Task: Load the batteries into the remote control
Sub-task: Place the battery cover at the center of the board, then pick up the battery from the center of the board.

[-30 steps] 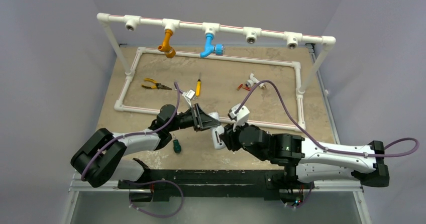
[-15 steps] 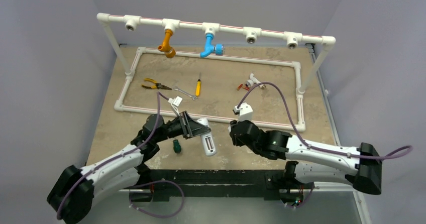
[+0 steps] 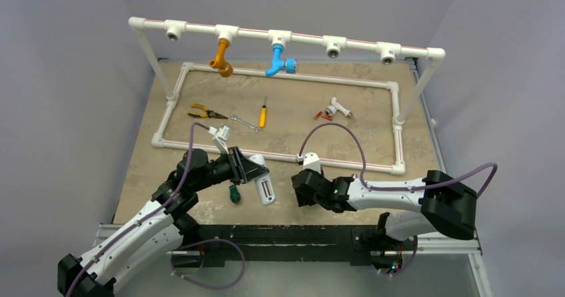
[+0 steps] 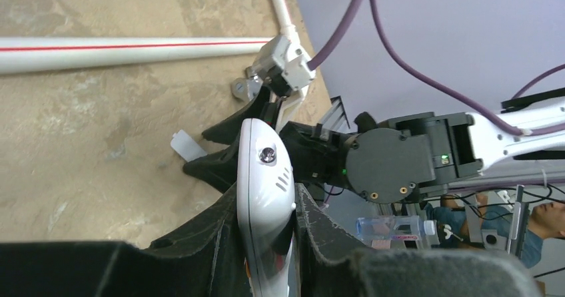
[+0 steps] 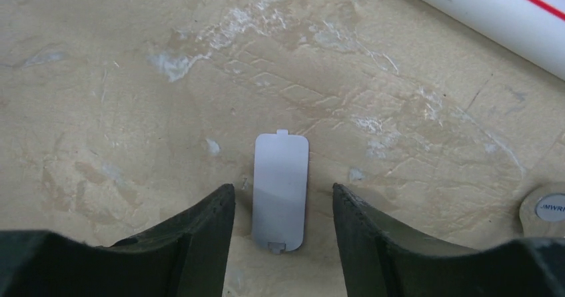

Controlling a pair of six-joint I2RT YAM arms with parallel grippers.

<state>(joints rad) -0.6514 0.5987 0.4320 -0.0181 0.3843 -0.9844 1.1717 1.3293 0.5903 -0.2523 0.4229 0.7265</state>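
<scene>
1. Here, at the left of the table [image 3: 300,100], yellow-handled pliers [image 3: 203,113] and a small wrench [image 3: 245,123] lie inside the white pipe frame [image 3: 398,168]. A green screwdriver handle [image 3: 234,193] sits outside the frame, nearer the arms.
2. Left of that handle, the left arm [image 3: 143,227] reaches in from the near-left corner. The left jaws are clamped on the remote control [image 3: 263,185], one finger on each broad face.
3. The remote's long axis runs from far-left to near-right in the overhead view. Its gripped end is toward the frame and its free end points at the table's near edge, slightly rightward. From the left wrist, the rounded tip with its small clear lens is in view. Dark lines show on the upturned side; what they are cannot be told.
4. Farther back, inside the frame, a yellow-handled screwdriver [image 3: 263,115] lies just right of the wrench.
5. The right jaws stand apart, holding nothing, low over the table outside the frame's near rail. Between the fingers [image 5: 200,234] a thin grey cover plate [image 5: 281,170] lies flat, with a gap on either side. Its long axis runs straight away from the wrist camera.
6. To the right, well apart from the remote, the batteries [image 3: 322,116] lie on the table inside the frame, just beside a white T-fitting [image 3: 340,108]. They are too small to tell which way they point.
</scene>
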